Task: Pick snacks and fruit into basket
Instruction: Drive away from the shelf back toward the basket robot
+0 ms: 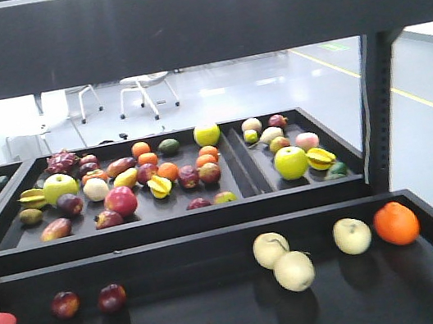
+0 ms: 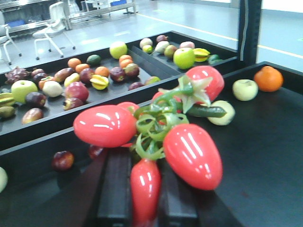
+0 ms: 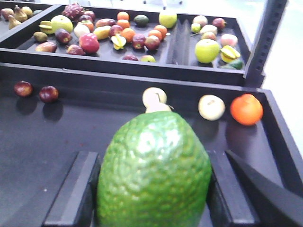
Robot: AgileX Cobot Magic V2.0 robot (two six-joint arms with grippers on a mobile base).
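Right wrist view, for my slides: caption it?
Right gripper clasps a bumpy green fruit over the black tray, an orange beyond.

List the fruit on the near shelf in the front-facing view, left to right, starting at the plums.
Going right: first dark red plum → second dark red plum → rear pale yellow fruit → front pale yellow fruit → lone pale yellow fruit → orange.
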